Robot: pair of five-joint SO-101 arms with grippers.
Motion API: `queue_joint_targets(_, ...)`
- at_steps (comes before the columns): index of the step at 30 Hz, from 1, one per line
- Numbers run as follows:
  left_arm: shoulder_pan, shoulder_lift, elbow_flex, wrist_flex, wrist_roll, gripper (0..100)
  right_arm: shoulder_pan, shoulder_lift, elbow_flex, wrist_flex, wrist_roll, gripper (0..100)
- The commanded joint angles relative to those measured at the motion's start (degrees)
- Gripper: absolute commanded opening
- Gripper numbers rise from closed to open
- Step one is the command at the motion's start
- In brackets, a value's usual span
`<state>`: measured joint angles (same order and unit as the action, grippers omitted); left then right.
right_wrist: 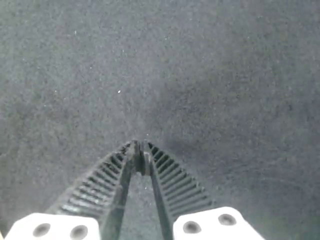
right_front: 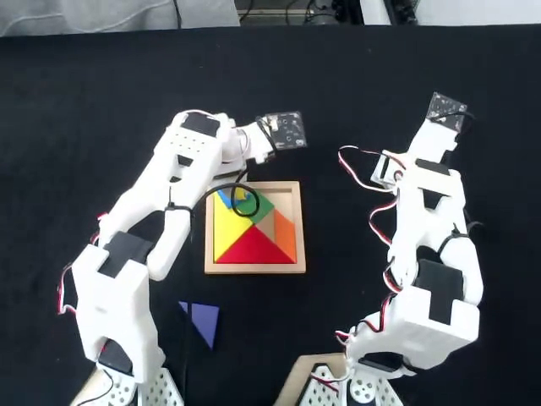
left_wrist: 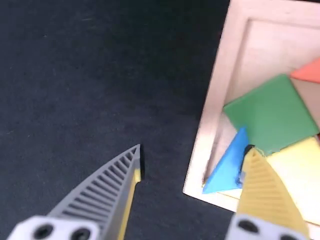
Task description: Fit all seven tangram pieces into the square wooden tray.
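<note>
The square wooden tray lies at the table's middle and holds a yellow triangle, a red triangle, an orange piece and a green square. A small blue triangle sits in the tray's corner against the rim; I cannot tell if it lies flat. My left gripper is open and straddles that rim. Its yellow finger touches the blue triangle, and its grey finger hangs over the cloth outside. My right gripper is shut on nothing above bare black cloth.
A purple-blue piece lies loose on the black cloth in front of the tray, near the left arm's base. The right arm stands folded to the right of the tray. A black cable loops over the tray's corner.
</note>
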<state>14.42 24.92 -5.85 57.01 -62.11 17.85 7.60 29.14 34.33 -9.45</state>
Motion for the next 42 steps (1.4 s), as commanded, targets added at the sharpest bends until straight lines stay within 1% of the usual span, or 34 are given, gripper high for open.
queue_joint_targets(1, -1.19, 1.23, -3.38, -1.49, 0.44, 31, -0.79, -2.15, -1.54, -0.88, -0.35, 1.1)
queue_joint_targets(3, -1.19, 2.55, -4.88, -1.05, 0.62, 31, -1.58, -2.15, -1.54, -0.88, -0.26, 1.1)
queue_joint_targets(7, -1.10, 3.25, -7.16, -0.97, 5.98, 31, -2.20, -2.15, -1.54, -0.88, 2.73, 1.1)
queue_joint_targets(9, -1.63, 3.25, -8.57, -0.53, 6.51, 31, -2.20, -2.15, -1.54, -0.88, 2.81, 1.1)
queue_joint_targets(13, -3.82, 3.34, -13.05, 8.00, 6.07, 31, -2.20, -2.15, -1.54, -0.88, 2.81, 1.1)
queue_joint_targets(15, -5.93, 3.78, -14.99, 10.99, 4.66, 31, -2.20, -2.15, -1.54, -0.88, 2.81, 1.1)
queue_joint_targets(18, -9.45, 3.78, -15.52, 13.45, 1.85, 31, -2.20, -2.15, -1.54, -0.88, 2.90, 1.1)
queue_joint_targets(23, -11.30, 3.34, -13.32, 13.98, 1.93, 31, -2.20, -2.15, -1.54, -0.88, 2.99, 1.1)
queue_joint_targets(25, -11.12, 2.11, -13.41, 16.09, 5.19, 31, -2.20, -2.15, -1.54, -0.88, 3.08, 1.1)
queue_joint_targets(27, -11.56, -2.11, -16.31, 21.63, 9.58, 31, -2.20, -2.15, -1.54, -0.88, 3.16, 1.1)
queue_joint_targets(31, -13.76, -11.96, -17.45, 31.82, 11.60, 31, -2.20, -2.15, -1.54, -0.88, 3.16, 1.1)
queue_joint_targets(34, -16.13, -18.81, -17.19, 35.60, 17.05, 31, -2.20, -2.15, -1.45, -0.88, 3.16, 1.1)
queue_joint_targets(36, -17.01, -21.89, -14.64, 37.98, 18.90, 31, -2.20, -2.07, -1.45, -0.88, 3.16, 1.1)
queue_joint_targets(39, -16.75, -24.97, -5.23, 41.41, 17.32, 31, -2.20, -2.07, -0.84, -0.97, 3.25, 1.1)
queue_joint_targets(42, -14.99, -27.69, 8.92, 37.63, 16.35, 31, -2.20, -2.07, -0.66, -0.97, 3.25, 1.1)
